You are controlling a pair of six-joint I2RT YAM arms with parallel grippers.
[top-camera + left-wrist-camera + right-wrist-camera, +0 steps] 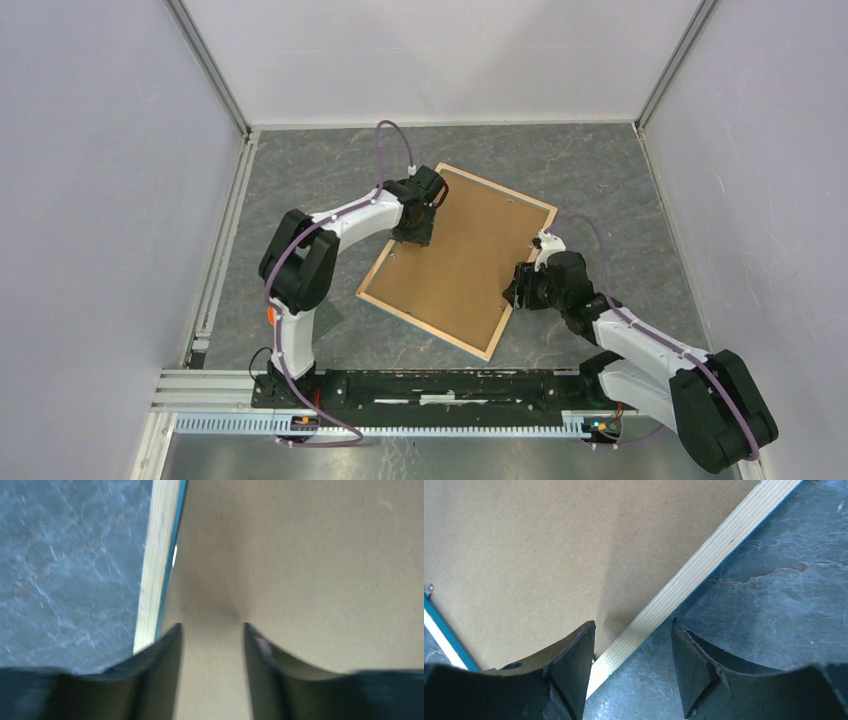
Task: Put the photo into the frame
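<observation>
My right gripper (633, 625) stands spread astride the wooden rim of the face-down frame (704, 565), my left gripper (212, 627) parted above the backing board (310, 570), likely on its way to grip the frame's left rim; the photo is hidden, presumably underneath.

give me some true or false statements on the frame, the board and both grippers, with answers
1. The frame lies wood side up on the table. True.
2. The photo lies on top of the backing board. False: no photo is in view, only brown board shows.
3. The right gripper sits at the frame's wooden edge. True.
4. The left gripper is shut. False: its jaws stand apart over the board.
</observation>
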